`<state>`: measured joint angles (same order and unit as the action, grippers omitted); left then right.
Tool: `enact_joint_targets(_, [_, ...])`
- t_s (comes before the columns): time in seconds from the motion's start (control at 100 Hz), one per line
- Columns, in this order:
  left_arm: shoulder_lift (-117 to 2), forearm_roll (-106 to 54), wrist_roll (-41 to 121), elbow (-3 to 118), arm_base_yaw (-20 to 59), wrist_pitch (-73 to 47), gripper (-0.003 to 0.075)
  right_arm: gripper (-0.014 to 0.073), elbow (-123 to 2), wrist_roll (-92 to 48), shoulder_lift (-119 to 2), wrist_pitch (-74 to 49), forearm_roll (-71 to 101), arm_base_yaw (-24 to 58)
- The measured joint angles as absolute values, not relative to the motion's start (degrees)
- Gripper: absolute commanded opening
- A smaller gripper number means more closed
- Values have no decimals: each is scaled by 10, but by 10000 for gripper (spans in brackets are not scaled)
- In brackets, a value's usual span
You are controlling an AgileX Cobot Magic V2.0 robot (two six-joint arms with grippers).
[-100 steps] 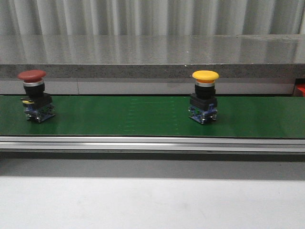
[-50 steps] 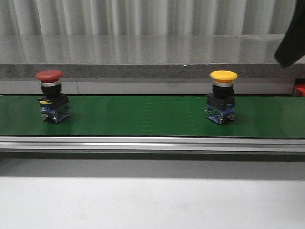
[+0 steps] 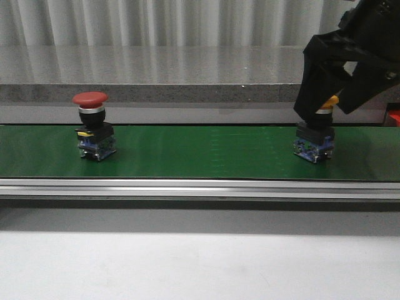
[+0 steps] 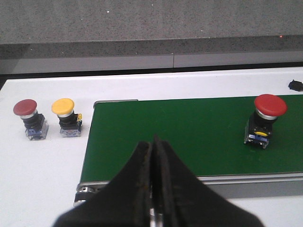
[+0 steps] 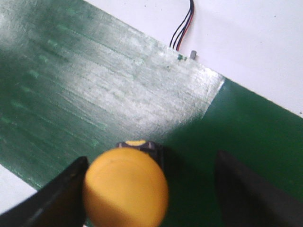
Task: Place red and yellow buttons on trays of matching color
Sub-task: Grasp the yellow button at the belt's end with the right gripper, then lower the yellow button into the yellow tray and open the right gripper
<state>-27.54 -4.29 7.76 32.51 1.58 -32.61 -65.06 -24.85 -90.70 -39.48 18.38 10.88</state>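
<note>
A yellow button (image 3: 314, 142) stands on the green conveyor belt (image 3: 200, 153) at the right, its cap mostly hidden in the front view. My right gripper (image 3: 325, 107) hangs over it, open. In the right wrist view the yellow cap (image 5: 125, 187) sits between the fingers (image 5: 64, 196), close against one of them and well clear of the other. A red button (image 3: 92, 125) stands on the belt at the left, also seen as the red button (image 4: 265, 119) in the left wrist view. My left gripper (image 4: 154, 142) is shut and empty, over the belt's near end. The trays are out of view.
Another red button (image 4: 29, 119) and another yellow button (image 4: 66, 118) stand on the white table beside the belt's end. An aluminium rail (image 3: 200, 187) runs along the belt's front, a grey stone ledge (image 3: 187, 69) behind it. Wires (image 5: 182, 28) lie past the belt's edge.
Both buttons have travelled to the right along the belt. My right gripper has come down from the upper right and now straddles the yellow button.
</note>
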Motion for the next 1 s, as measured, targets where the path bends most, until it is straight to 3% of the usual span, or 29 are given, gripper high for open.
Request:
enact_joint_targets(0.09, [-275,-43,78,325,16,-326,-20,115,-659,-249,-921,-397,184,109])
enact_joint_targets(0.18, [-275,-43,78,325,16,-326,-20,14,-663,-249,-923,-409,184,109])
enact_joint_targets(0.41, [-275,-43,78,325,16,-326,-20,22,-710,-229,-891,-500,184,45])
enact_joint_targets(0.68, [-275,-43,78,325,16,-326,-20,22,-750,-178,-792,-538,184,-185])
enact_joint_targets(0.83, [-275,-43,78,325,16,-326,-20,22,-750,-143,-792,-530,182,-325])
enact_joint_targets(1.0, [-275,-43,78,325,16,-326,-20,22,-750,-109,-828,-469,181,-428])
